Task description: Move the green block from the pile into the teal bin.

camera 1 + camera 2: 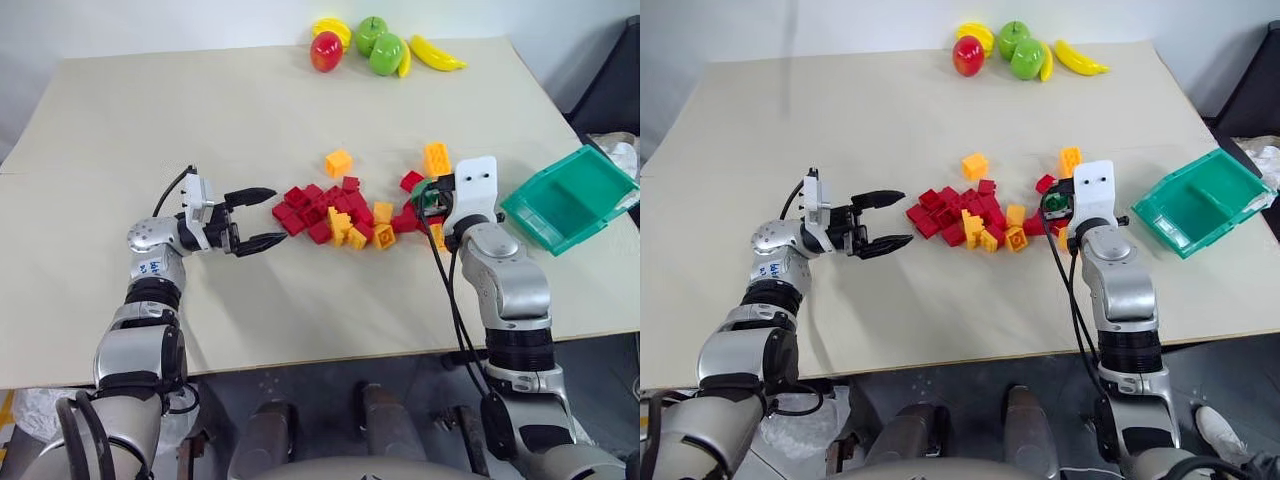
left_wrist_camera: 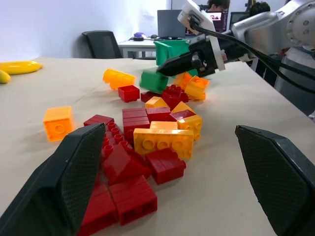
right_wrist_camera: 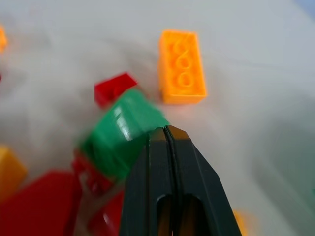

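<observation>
- Right wrist view puts the right gripper (image 3: 165, 135) nearest: its two black fingers are pressed flat together with nothing between them, and the green block (image 3: 120, 135) lies just beside and beyond their tips, resting tilted on red bricks. The chief risk is that the closed tips shove the block instead of taking it; they would need to part before any grasp.
- A nudge from shut fingers could tip the block deeper among the red bricks or send it sliding toward the orange brick (image 3: 181, 66) just beyond it, making a clean pinch harder.
- Seen from the left wrist, the fingertips sit at the block's upper edge, apparently touching it, so even a small sideways sweep may knock it over.
- Across the head views, the left gripper (image 1: 252, 218) hangs with jaws wide apart and empty, just beside the near-left edge of the pile (image 1: 340, 212). If it advanced, it would scatter bricks and could jostle the block on the pile's right side.
- Farther right, the teal bin (image 1: 600, 215) sits tilted at the table's edge, partly overhanging; a careless drop or bump might tip it off.
- Toy fruit (image 1: 372, 45) at the far edge is well apart and poses no hazard.
</observation>
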You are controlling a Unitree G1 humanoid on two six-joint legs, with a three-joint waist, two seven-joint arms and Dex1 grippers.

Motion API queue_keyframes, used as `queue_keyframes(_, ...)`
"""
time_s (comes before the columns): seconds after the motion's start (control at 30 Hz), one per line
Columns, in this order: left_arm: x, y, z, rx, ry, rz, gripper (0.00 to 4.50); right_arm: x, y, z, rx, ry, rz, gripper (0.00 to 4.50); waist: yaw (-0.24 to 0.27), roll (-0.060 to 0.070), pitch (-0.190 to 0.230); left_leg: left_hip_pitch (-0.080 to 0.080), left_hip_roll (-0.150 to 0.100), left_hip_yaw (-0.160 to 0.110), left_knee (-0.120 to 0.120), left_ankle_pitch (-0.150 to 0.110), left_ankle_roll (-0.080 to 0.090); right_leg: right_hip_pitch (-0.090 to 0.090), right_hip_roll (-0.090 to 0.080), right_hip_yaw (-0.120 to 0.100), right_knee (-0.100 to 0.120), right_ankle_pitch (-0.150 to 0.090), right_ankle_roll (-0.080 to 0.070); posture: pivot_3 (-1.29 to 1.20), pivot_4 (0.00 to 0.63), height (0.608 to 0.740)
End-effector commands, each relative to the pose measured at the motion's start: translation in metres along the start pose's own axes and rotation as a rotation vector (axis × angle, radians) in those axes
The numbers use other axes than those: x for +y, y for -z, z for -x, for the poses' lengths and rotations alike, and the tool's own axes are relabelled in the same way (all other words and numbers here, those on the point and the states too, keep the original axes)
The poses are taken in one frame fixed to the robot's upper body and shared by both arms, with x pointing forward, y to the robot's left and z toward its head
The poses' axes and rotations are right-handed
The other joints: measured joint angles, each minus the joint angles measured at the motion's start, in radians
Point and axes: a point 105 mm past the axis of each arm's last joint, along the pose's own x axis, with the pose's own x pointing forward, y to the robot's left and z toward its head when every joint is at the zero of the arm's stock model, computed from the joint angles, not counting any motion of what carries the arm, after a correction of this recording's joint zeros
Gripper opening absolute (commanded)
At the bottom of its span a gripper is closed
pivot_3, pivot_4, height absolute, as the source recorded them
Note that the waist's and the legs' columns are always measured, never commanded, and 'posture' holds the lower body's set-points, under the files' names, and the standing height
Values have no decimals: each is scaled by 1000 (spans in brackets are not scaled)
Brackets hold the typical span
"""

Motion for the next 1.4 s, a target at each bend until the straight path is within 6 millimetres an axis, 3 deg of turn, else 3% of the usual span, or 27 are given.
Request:
queue_keyframes(0.03,3,-10,0,-28,-11,-44,4500,11,-37,23,-141,-144,25,10,1,0,0,0,0,0,0,0,0,0,0,0,0,0,0,0,150,740)
queue_keyframes(0.23,2,-8,-1,-30,-11,-39,4500,10,-46,51,-174,-276,56,10,8,0,0,0,0,0,1,0,0,0,0,0,-1,0,0,0,150,740)
queue_keyframes(0.33,1,-7,-2,-33,-3,-35,4500,7,-38,83,-139,-449,140,515,24,-1,0,0,0,0,1,-1,1,1,0,0,-1,0,0,0,150,740)
queue_keyframes(0.57,-4,-7,-1,-35,39,-20,4500,-44,-20,129,-4,-388,232,2701,42,-2,1,-1,-1,5,2,-4,7,2,-1,1,-7,2,4,0,150,740)
queue_keyframes(0.77,-3,-8,0,-32,50,-14,4500,-55,-14,144,42,-324,209,4467,44,-3,2,1,0,9,2,-4,7,3,-1,3,-8,3,5,0,150,740)
queue_keyframes(0.93,-3,-9,-2,-37,58,-15,4500,-51,-17,131,-2,-259,158,4467,46,-3,2,3,1,9,2,-4,7,3,-1,4,-7,3,5,0,150,740)
queue_keyframes(1.2,-7,-11,-12,-52,105,-17,4500,-43,-19,49,-43,-45,-47,4467,40,-3,2,3,0,10,2,-3,5,2,-1,5,-6,3,5,0,150,740)
queue_keyframes(1.4,-10,-13,-21,-66,140,-19,4500,-28,-13,2,-19,-43,-131,4467,27,-3,2,2,-1,11,2,-4,6,1,-2,5,-6,3,5,0,150,740)
